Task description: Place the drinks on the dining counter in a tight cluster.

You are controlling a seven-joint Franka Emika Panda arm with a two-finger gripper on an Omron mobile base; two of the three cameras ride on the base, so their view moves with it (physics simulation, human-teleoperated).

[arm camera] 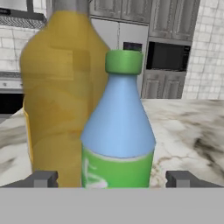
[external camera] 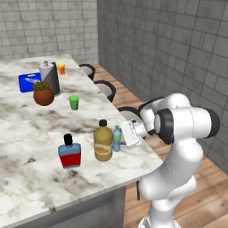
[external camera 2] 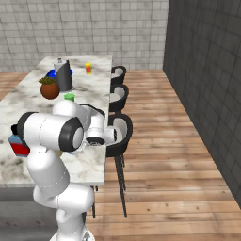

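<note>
On counter (external camera: 26,133), small bottle (arm camera: 118,135) set touching amber bottle (arm camera: 61,96). Gripper (arm camera: 111,178) fingers apart, clear of bottle. Advise straight retreat, no sideways brush against cluster.

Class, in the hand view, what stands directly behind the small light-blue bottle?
The amber bottle stands behind the light-blue bottle, upright. Its lower right side is covered.

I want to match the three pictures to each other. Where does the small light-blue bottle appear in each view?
Left base view: small light-blue bottle stands lower centre, near the counter's edge, right of the amber bottle.
Right base view: I cannot find it; the arm covers that part of the counter.
Hand view: centre foreground, green cap, amber bottle behind-left.
Shared landmark: the amber bottle.
</note>
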